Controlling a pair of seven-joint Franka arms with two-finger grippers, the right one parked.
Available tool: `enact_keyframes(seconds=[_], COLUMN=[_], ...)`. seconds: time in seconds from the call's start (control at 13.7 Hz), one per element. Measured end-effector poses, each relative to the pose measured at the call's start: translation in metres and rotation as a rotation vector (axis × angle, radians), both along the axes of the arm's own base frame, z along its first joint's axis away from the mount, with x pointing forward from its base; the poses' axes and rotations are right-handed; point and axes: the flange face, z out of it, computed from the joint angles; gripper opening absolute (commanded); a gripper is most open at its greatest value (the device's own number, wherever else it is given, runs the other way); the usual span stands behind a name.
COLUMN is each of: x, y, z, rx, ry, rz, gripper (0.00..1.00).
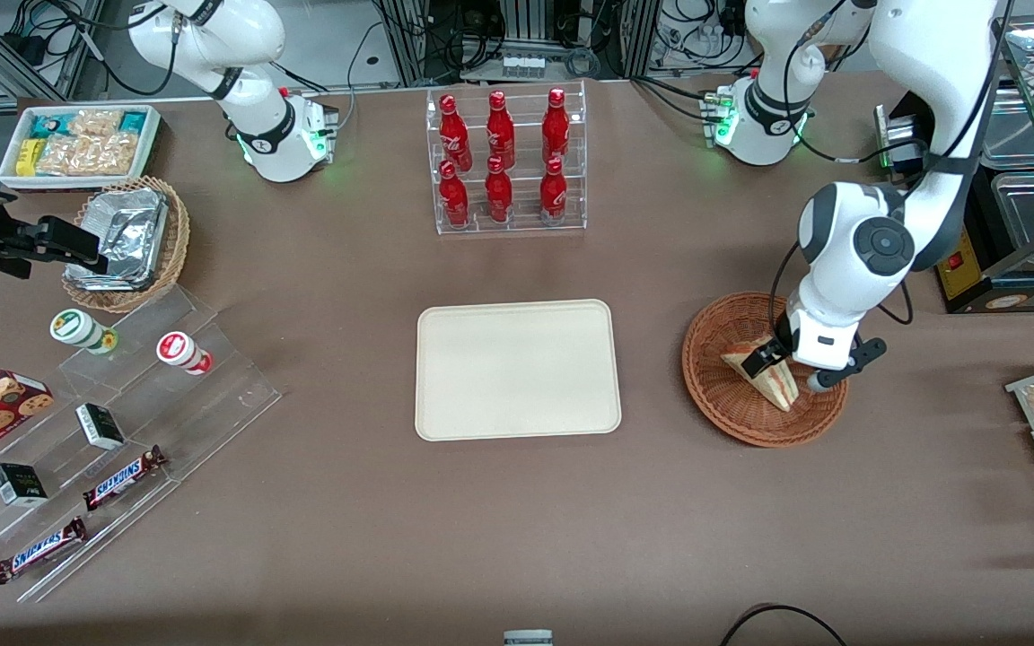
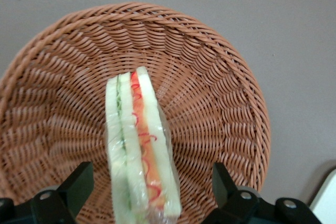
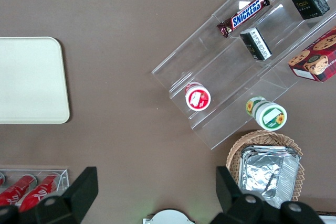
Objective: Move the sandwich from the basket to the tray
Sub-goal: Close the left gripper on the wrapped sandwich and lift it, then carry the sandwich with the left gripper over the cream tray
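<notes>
A small triangular sandwich (image 1: 764, 370) wrapped in clear film lies inside a round reddish-brown wicker basket (image 1: 723, 395), toward the working arm's end of the table. Its pale bread layers enclose a red-orange stripe and a thin green stripe, seen edge-on in the left wrist view (image 2: 140, 150). The basket's woven wall (image 2: 210, 87) curves up around it.

The left arm's gripper (image 1: 784, 362) is still above the basket and the sandwich. Its two black fingers (image 2: 79, 184) are spread wide above the wedge; nothing is being held.

Beside the basket, near the middle of the brown table (image 1: 346, 538), sits a flat cream-white rectangular tray (image 1: 517, 370) with rounded corners, with nothing on it.

Farther from the front camera than the tray stands a clear rack with six red bottles (image 1: 503, 161). Toward the parked arm's end lie a tan basket holding crinkled foil (image 1: 127, 242), a white bin of snack packets (image 1: 77, 144), and clear stepped shelves with Snickers bars (image 1: 122, 475) and small tubs.
</notes>
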Motion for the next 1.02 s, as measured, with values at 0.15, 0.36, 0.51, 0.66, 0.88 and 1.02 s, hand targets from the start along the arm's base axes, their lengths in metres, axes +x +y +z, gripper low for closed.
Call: enact_keyframes(seconds=[0.15, 0.36, 0.51, 0.66, 0.88, 1.02], x=[0.000, 0.000, 0.000, 0.000, 0.002, 0.006], y=[0.000, 0.000, 0.000, 0.000, -0.001, -0.011], z=[-0.015, -0.024, -0.024, -0.022, 0.015, 0.072], rx=[-0.002, -0.003, -0.002, 0.001, 0.018, 0.032], ry=[0.009, 0.019, 0.021, 0.032, 0.072, 0.086], rz=[0.001, 0.002, 0.002, 0.001, -0.005, -0.031], gripper=[0.74, 0.00, 0.00, 0.00, 0.00, 0.00])
